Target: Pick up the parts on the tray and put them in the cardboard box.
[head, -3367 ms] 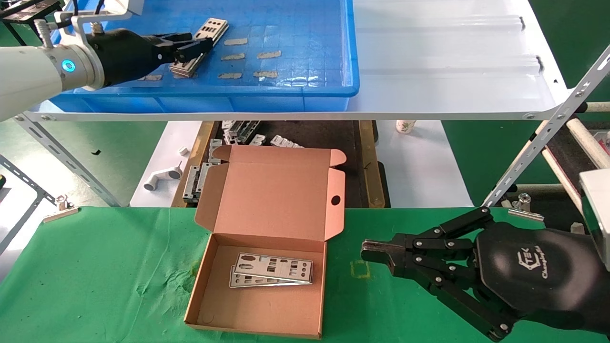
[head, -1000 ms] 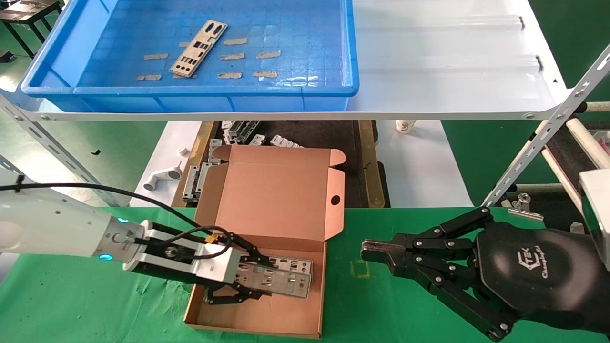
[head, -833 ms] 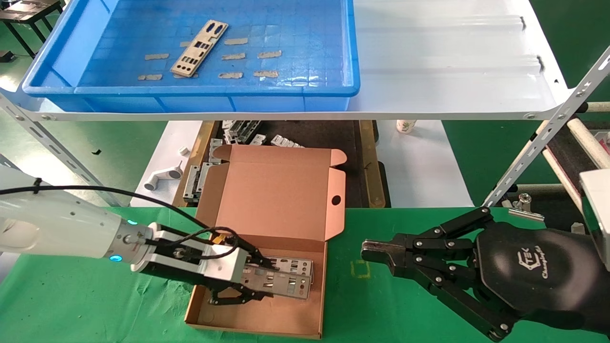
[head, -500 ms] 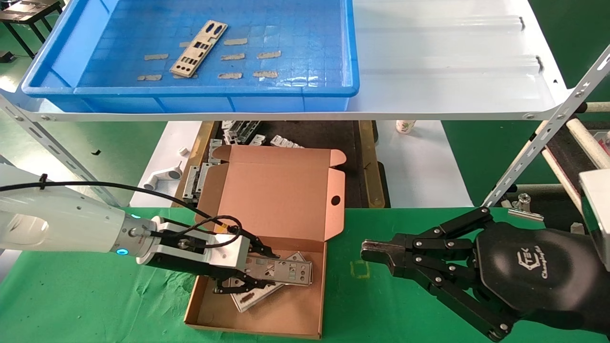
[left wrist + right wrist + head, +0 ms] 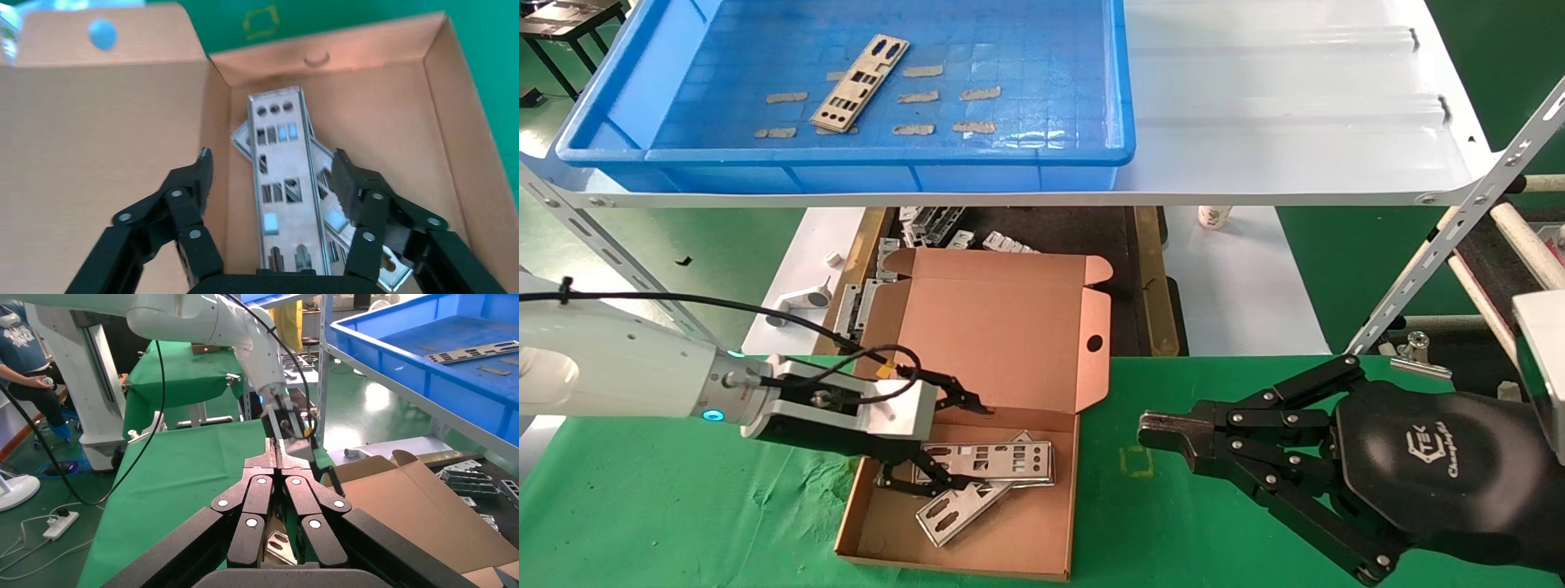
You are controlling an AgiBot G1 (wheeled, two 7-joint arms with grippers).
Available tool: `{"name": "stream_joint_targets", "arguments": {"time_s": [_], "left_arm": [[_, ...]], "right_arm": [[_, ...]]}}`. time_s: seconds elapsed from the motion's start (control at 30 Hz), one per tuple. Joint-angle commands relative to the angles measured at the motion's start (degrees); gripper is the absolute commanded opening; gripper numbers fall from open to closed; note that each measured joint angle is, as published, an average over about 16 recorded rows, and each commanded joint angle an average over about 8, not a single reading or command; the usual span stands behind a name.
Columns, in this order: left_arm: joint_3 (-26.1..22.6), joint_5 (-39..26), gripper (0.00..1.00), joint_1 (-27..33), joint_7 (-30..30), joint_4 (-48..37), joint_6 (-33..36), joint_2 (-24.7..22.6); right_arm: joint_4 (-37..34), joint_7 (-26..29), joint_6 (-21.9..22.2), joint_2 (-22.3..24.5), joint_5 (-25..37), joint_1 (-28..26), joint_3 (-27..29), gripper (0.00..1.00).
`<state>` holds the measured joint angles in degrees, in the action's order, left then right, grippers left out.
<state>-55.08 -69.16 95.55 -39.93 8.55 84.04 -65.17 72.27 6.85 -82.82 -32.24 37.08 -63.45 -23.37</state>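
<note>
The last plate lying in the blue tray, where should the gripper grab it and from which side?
Probably from above, pinching across the narrow width of the plate near its middle; it lies flat and diagonal on the tray floor, long edges clear.

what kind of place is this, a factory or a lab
Probably a factory-style packing or robot test station: punched metal parts go from a blue tray on a white metal shelf into a cardboard box.

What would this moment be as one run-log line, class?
left pincer: open over cardboard box | plates in box: three, released | tray: one plate left | right pincer: shut, parked
</note>
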Motion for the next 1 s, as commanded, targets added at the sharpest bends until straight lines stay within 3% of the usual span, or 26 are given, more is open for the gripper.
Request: {"name": "stream_joint_targets", "arguments": {"time_s": [0.03, 0.1, 0.3, 0.37, 1.0], "left_arm": [[0.3, 0.4, 1.0, 0.6, -0.1, -0.7, 1.0, 0.2], [0.6, 0.9, 1.0, 1.0, 0.1, -1.0, 2.3, 0.5], [2.7, 2.7, 1.0, -0.3, 2.6, 1.6, 3.4, 2.1], [3.9, 3.5, 1.0, -1.5, 4.3, 3.6, 3.2, 2.9], [16.0, 11.7, 1.0, -12.7, 20.3, 24.8, 2.7, 12.3]], "right_arm": [[0.0, 0.0, 0.0, 0.0, 0.0, 0.0, 0.0, 0.0], [0.0, 0.0, 0.0, 0.0, 0.0, 0.0, 0.0, 0.12], [0.0, 0.0, 0.0, 0.0, 0.0, 0.0, 0.0, 0.88], [0.0, 0.0, 0.0, 0.0, 0.0, 0.0, 0.0, 1.0], [0.0, 0.0, 0.0, 0.0, 0.0, 0.0, 0.0, 1.0]]}}
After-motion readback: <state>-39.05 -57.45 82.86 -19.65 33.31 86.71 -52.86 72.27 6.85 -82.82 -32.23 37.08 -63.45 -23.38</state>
